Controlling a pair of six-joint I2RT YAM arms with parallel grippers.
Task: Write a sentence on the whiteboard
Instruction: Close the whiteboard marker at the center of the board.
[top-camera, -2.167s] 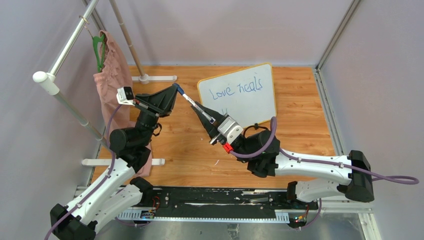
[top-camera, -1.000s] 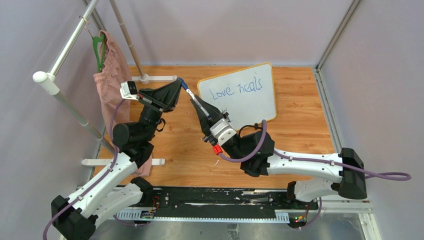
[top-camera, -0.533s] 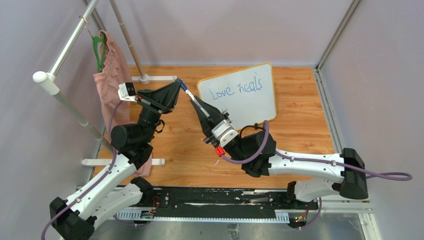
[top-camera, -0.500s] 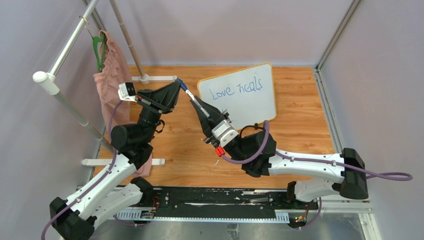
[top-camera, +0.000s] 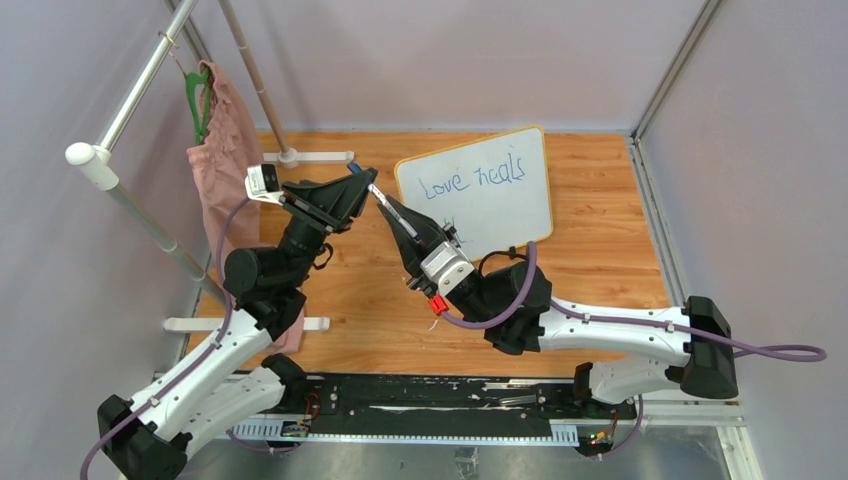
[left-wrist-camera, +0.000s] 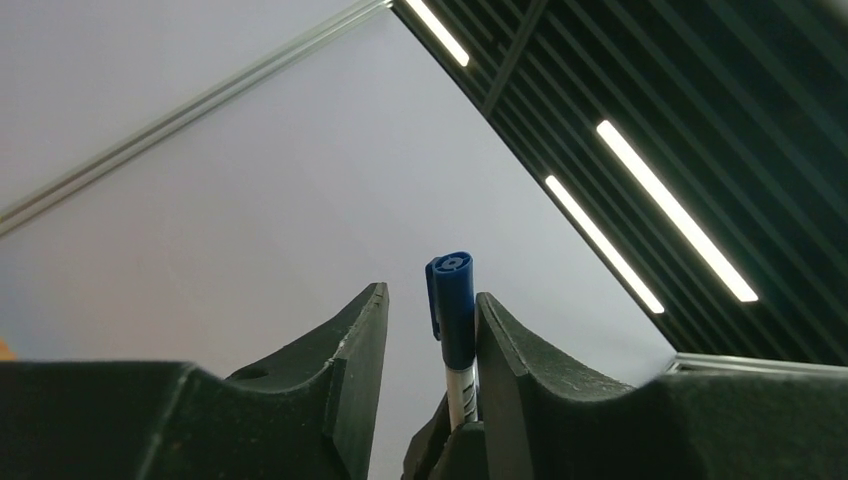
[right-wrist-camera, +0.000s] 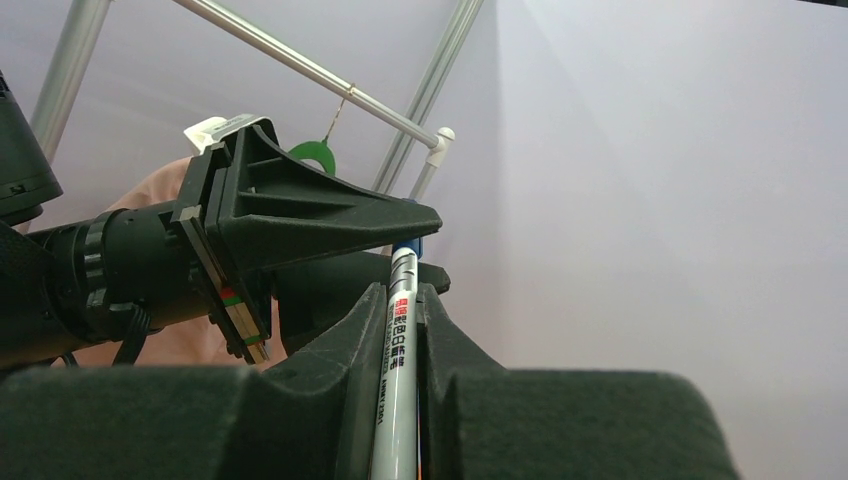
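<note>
The right jaws are clenched on the barrel of a white marker (right-wrist-camera: 395, 380), its blue cap (left-wrist-camera: 452, 300) pointing up and away from the whiteboard (top-camera: 510, 210). The whiteboard lies flat on the wooden worktop (top-camera: 600, 260) just behind them. The left jaws stand released around the cap, which sits hard against one finger with a clear gap to the other. On the board the sentence (top-camera: 472, 177) reads "Love heals"; its lower line is mostly hidden by the right arm. The off-centre cap is the risk. If the left jaws clench as they stand, one finger would probably arrive first and lever the marker sideways in the right grip. A pull off the barrel's axis could twist it loose or drop it onto the wet writing
</note>
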